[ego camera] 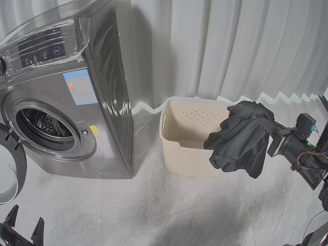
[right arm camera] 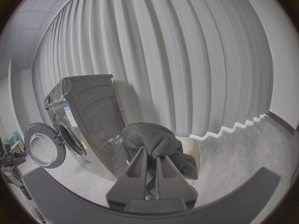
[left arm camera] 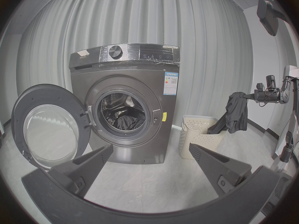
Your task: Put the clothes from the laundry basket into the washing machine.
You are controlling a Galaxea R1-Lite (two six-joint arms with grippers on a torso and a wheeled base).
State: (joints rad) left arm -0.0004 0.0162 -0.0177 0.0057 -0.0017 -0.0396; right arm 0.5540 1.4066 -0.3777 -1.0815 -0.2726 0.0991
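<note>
Grip: right gripper [right arm camera: 151, 159] is closed narrow on a small bunch of the dark garment [ego camera: 242, 137]; most of the cloth hangs loose below the fingers.
Garment position: held in the air over the right side of the laundry basket [ego camera: 177, 154]. One tail hangs down toward the rim, and I cannot tell whether it touches.
Machine: washing machine [ego camera: 102, 86] stands well apart from the basket, on the robot's left. Its door [left arm camera: 18, 115] is swung wide open, and dark clothes [left arm camera: 129, 122] already lie in the drum.
Left gripper [left arm camera: 150, 147]: spread wide, holding nothing, raised well above the floor and facing the drum mouth.
Step, as judged: the pick looks done; the carry across to the drum is what remains.
Risk, slip: the pinch takes only a small fold, so the hanging weight could pull the garment free mid-carry.
Risk, snag: the low tail could catch the basket rim and drag or tip the basket.
Risk, entry: loose folds could drape over the door or the drum lip instead of going inside.
</note>
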